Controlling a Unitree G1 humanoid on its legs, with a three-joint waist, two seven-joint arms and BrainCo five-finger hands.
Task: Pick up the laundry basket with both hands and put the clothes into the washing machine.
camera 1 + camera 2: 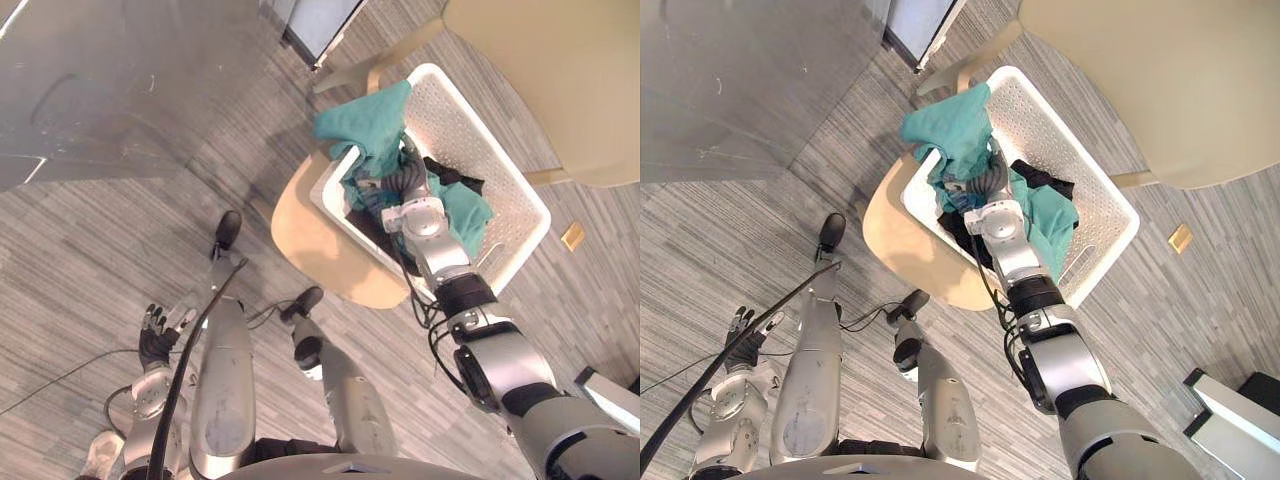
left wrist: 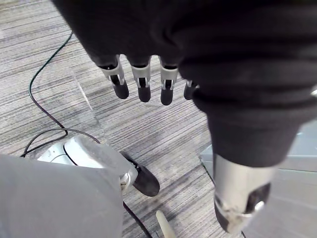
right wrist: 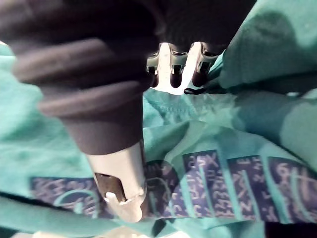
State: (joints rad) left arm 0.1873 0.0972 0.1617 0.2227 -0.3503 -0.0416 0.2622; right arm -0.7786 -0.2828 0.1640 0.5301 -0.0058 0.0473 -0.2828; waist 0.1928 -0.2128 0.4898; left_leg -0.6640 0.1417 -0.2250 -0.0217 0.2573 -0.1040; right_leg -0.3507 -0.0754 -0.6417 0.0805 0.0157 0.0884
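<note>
Laundry basket (image 1: 505,175): white plastic, rectangular, rounded corners, walls perforated w/ small holes. It sits on a round beige seat (image 1: 320,250), smooth-surfaced, w/ one end overhanging the seat edge.

Contents: teal garment (image 1: 365,120), soft and crumpled, heaped high at one end and draped over the rim. A dark garment (image 1: 455,175) lies beside and partly under it. More teal cloth lies toward the basket's mid section. The right wrist view shows a dark-blue printed band (image 3: 233,183) across the teal fabric.

Right robot hand (image 1: 400,182): reaches down inside the basket, in the middle of the pile, w/ teal cloth on both sides. Fingers (image 3: 171,62) are pressed against teal cloth, tips in plain view; cannot tell if it grips anything. It is not on the basket rim.

Left robot hand (image 1: 153,325): hangs low over the floor (image 1: 80,250), well apart from the basket, fingers straight and loosely spread, holding nothing.

Floor: grey carpet, fine striped texture.
</note>
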